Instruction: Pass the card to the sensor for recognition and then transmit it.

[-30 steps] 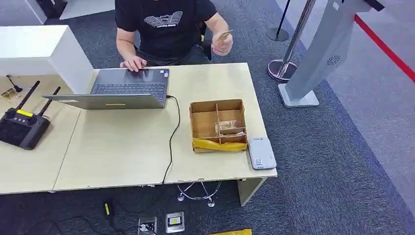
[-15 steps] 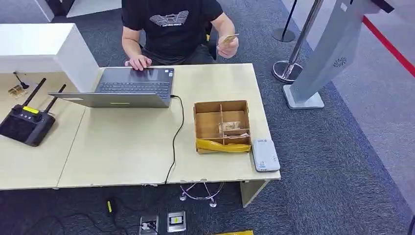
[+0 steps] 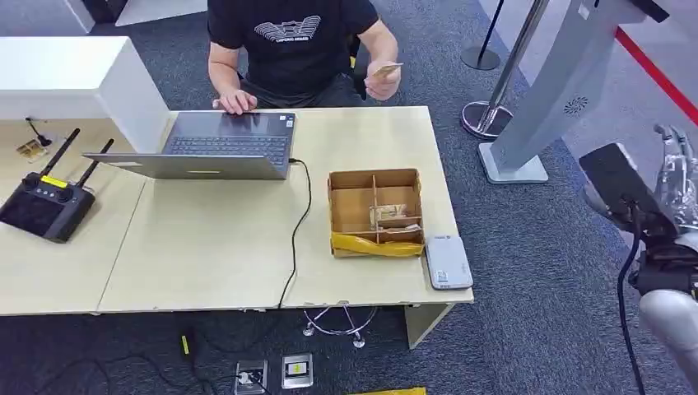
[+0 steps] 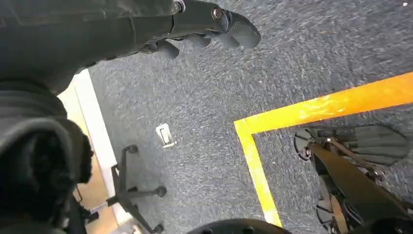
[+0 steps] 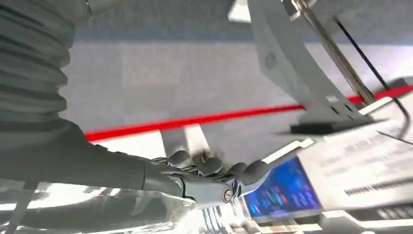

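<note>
Right hand [image 3: 677, 164] raised off the table's [image 3: 206, 247] right side, fingers extended, empty. Left hand [image 4: 214, 27] hangs over carpet, empty. Well left of the right hand: one sensor [image 3: 448, 262], one divided cardboard box [image 3: 375, 210] holding cards. Person holds one card [image 3: 384, 70] far beyond.

Our right hand [image 3: 677, 164] is raised beside the table's [image 3: 206, 255] right end, open carpet [image 3: 527, 271] between them. Toward the table, the sensor [image 3: 447, 262] lies nearest, the box [image 3: 374, 211] just beyond it. Ahead of the hand stands a grey kiosk [image 3: 547, 99] with a stanchion [image 3: 492, 111].
</note>
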Motion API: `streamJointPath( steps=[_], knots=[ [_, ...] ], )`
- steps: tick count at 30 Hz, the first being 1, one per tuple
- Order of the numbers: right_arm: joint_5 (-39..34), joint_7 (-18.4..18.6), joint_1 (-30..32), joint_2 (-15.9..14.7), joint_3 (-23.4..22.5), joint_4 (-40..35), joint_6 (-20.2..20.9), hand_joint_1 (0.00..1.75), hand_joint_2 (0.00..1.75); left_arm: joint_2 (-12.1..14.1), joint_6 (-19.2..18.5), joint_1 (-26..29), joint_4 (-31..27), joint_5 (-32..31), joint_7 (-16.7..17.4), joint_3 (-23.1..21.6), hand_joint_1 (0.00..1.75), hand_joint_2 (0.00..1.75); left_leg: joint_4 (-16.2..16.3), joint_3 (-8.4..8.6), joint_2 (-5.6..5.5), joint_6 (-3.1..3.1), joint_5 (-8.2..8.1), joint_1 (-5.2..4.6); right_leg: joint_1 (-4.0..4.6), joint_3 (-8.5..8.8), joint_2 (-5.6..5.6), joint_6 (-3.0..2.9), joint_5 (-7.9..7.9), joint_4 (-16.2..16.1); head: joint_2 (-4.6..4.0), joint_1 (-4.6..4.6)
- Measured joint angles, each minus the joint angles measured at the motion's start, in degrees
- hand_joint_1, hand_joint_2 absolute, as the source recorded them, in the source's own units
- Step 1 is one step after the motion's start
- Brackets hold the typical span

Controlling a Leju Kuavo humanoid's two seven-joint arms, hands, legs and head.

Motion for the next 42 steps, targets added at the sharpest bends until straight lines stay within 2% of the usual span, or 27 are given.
streamJointPath(
  steps=[3, 7, 13, 18, 26, 33, 41, 42],
  knots=[
    [5.89, 0.0, -4.88, 1.38, 5.84, -0.04, 1.45, 0.0, 1.75, 0.0, 0.0, -0.58, -0.2, -1.01, 1.38, -0.59, 0.0, 0.0, 0.0, 0.09, 0.29, -0.03, -0.02, 0.05, 0.05, -0.03, 0.24, -0.01, 0.0, 0.01, 0.0, -0.02],
    [8.33, -0.59, -7.98, 3.76, 12.71, 0.2, 2.1, 0.0, 1.75, 0.09, 0.0, -1.0, -0.22, -1.33, 2.12, -1.16, 0.0, 0.0, 0.0, 0.03, 0.09, -0.03, -0.02, 0.08, 0.1, 0.0, 0.13, -0.04, -0.02, 0.02, 0.0, 0.0],
    [10.4, -3.67, -12.54, 8.59, 20.47, 3.73, 1.12, 0.0, 1.75, 0.11, 0.0, -0.8, -0.33, -0.27, 2.01, -1.46, 0.0, 0.0, 0.0, 0.03, 0.18, -0.04, -0.02, 0.14, 0.15, -0.03, 0.17, -0.05, -0.02, 0.03, 0.0, 0.02],
    [11.3, -4.94, -14.76, 12.92, 24.32, 8.5, 0.55, 0.0, 1.75, 0.11, 0.0, -0.52, -0.35, 0.0, 1.75, -1.46, 0.0, 0.0, 0.0, 0.03, 0.17, -0.04, -0.02, 0.15, 0.16, -0.03, 0.15, -0.05, -0.02, 0.03, 0.0, 0.0],
    [12.96, -6.19, -16.59, 18.51, 27.75, 16.37, 0.68, 0.0, 1.75, 0.09, 0.0, -0.51, -0.42, -0.13, 1.77, -1.46, 0.0, 0.0, 0.0, 0.04, 0.17, -0.04, -0.02, 0.15, 0.16, -0.04, 0.16, -0.05, -0.02, 0.03, 0.0, 0.04],
    [15.19, -7.52, -18.03, 22.58, 29.19, 23.25, -1.02, 0.0, 1.75, 0.02, 0.0, -0.19, -0.7, -0.26, 2.67, -1.46, 0.0, 0.0, 0.0, 0.05, 0.21, -0.04, -0.02, 0.15, 0.16, -0.05, 0.17, -0.05, -0.02, 0.03, 0.0, 0.04],
    [18.27, -7.52, -17.94, 24.2, 29.24, 26.08, -0.7, 0.0, 1.75, 0.07, 0.0, 0.16, -0.83, -1.95, 3.96, -1.49, 0.0, 0.0, 0.01, 0.06, 0.21, -0.05, -0.02, 0.15, 0.16, -0.08, 0.18, -0.05, -0.02, 0.02, 0.0, 0.04],
    [18.53, -7.52, -17.82, 24.24, 29.2, 26.21, -0.7, 1.62, 1.75, 0.07, 0.0, 0.14, -0.85, -2.03, 3.98, -1.49, 0.0, 0.0, 0.01, 0.06, 0.22, -0.05, -0.02, 0.15, 0.16, -0.09, 0.19, -0.05, -0.02, 0.02, 0.0, 0.02]
  ],
)
